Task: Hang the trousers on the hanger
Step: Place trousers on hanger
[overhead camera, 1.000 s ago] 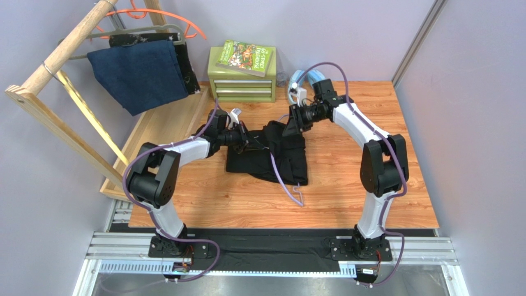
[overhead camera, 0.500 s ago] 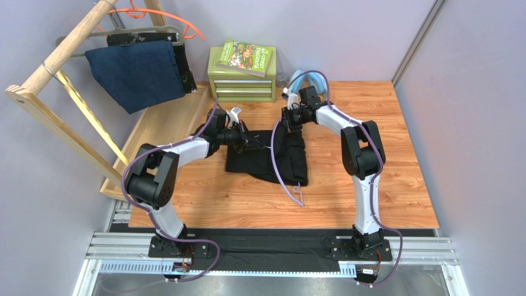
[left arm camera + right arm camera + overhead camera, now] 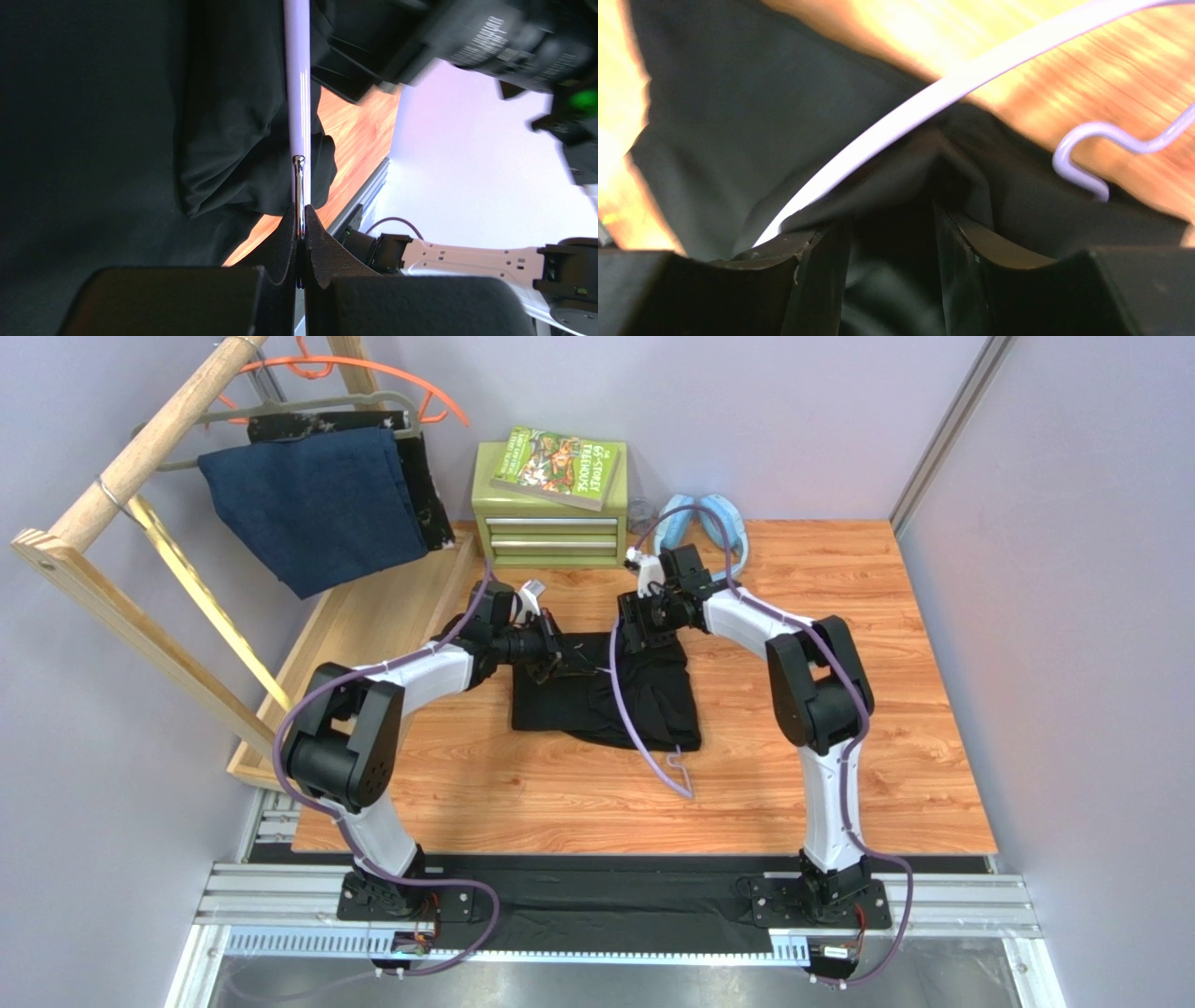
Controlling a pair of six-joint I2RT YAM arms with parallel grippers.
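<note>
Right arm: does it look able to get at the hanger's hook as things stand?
Probably not. The hook is clamped in the left gripper's fingers. And the right gripper seems part open around trouser fabric, not yet closed on it.

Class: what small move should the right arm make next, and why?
Probably pinch the fold of the trousers and draw it across the bar of the hanger. The right gripper appears part open around cloth right beside that bar, and the left gripper clamps the hanger's hook.
</note>
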